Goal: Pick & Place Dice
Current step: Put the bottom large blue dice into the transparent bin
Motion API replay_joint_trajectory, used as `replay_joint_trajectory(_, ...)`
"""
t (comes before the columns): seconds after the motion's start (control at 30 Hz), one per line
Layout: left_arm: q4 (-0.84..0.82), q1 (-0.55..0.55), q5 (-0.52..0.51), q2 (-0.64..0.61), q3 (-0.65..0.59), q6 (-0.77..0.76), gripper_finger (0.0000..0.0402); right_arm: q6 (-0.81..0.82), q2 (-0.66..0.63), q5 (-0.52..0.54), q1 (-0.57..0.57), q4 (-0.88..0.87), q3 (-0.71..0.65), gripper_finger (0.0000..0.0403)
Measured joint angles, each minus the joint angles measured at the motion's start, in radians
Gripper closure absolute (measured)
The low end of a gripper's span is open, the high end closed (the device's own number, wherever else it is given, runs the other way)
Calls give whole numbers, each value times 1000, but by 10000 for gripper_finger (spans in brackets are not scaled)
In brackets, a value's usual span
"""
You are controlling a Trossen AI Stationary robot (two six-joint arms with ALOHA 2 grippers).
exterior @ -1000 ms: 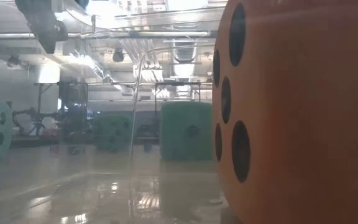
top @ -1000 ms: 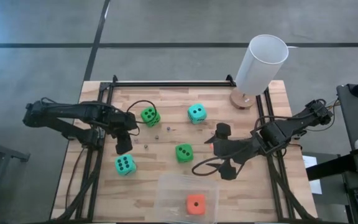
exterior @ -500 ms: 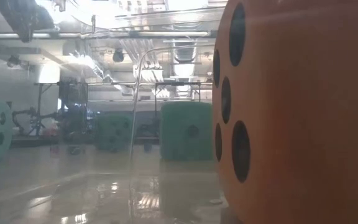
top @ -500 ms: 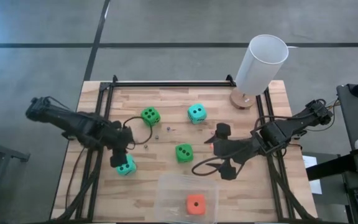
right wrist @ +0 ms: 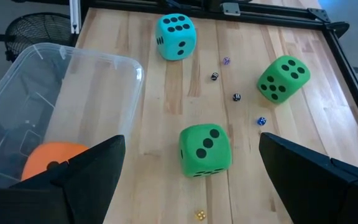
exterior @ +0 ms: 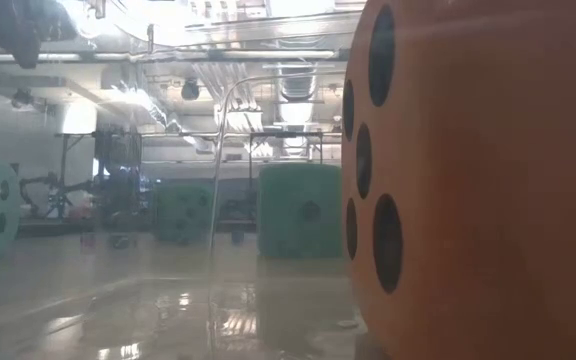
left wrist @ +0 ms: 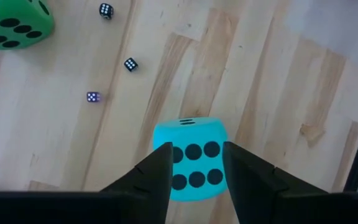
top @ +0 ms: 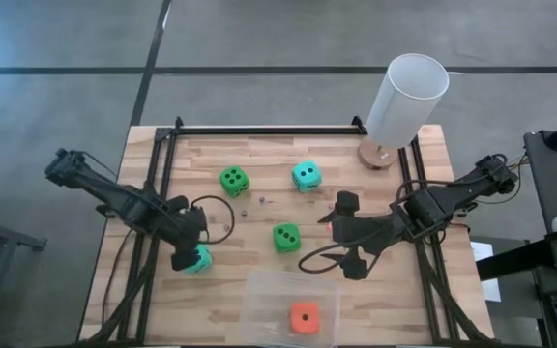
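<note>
The left gripper (left wrist: 196, 163) was positioned directly over a soft teal cube die with black pips (left wrist: 191, 157), its dark fingers (left wrist: 157, 171) spread on either side of it, not yet seen clamped. The right gripper (right wrist: 188, 171) was held wide apart, with a bright green soft die (right wrist: 205, 149) just ahead between its fingers and an orange-red die (right wrist: 53, 160) beside it inside a clear plastic bin (right wrist: 67, 68).
</note>
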Motion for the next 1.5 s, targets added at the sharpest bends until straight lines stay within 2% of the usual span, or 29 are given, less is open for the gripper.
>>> replay_joint_trajectory(0.5, 0, 0, -5, 33, 0, -4, 254, 0, 0, 0, 0, 0, 0, 37)
replay_joint_trajectory(0.8, -4, -2, 4, 33, -5, -60, 252, 0, 0, 0, 0, 0, 0, 37)
replay_joint_trajectory(0.93, -4, -2, 43, 35, -57, -93, 213, 0, 0, 0, 0, 0, 0, 37)
replay_joint_trajectory(1.1, 39, -2, 98, 35, -123, -149, 136, 0, 0, 0, 0, 0, 0, 37)
replay_joint_trajectory(1.37, 113, -6, 121, 38, -211, -179, 15, 0, 0, 0, 0, 0, 0, 37)
replay_joint_trajectory(1.5, 157, -24, 122, 38, -244, -179, 14, 0, 0, 0, 0, 0, 0, 37)
